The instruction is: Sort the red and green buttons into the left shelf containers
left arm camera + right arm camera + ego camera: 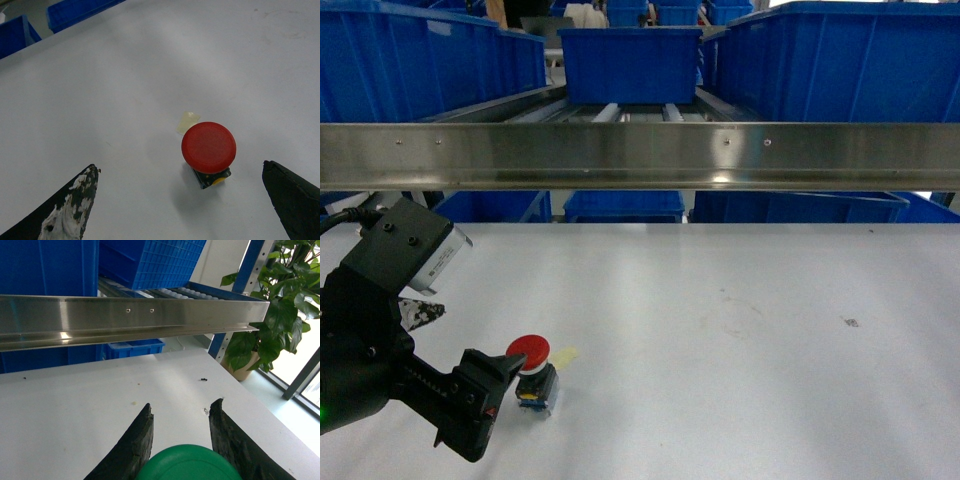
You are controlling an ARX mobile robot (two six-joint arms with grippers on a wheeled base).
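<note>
We see the red button (530, 352) standing on the white bench (740, 330), in the lower left of the head view, its round cap on top of a black body with yellow marks. A yellowish tape scrap (187, 121) lies just beside it on the bench.

The left tool (182, 200) is wide open. In the left wrist view its two dark fingers (70, 210) sit at either side of the frame, well apart, with the red button between them but nearer the right-hand finger — neither finger touches it. In the head view the left tool's tip sits right at the button; from there we cannot tell whether they touch.

The right tool (181, 437) does not appear in the head view. In the right wrist view its two black fingers (132, 445) flank a green button (190, 462), whose round cap fills the gap at the bottom edge. The fingers appear to press against the cap on both sides — we read this as a grasp.

The left shelf (640, 155) crosses the head view as a shiny steel bar, with rollers behind it. Blue containers (630, 62) stand on the rollers, and more sit below the bar. A potted plant (272, 315) stands past the bench's far corner in the right wrist view.
</note>
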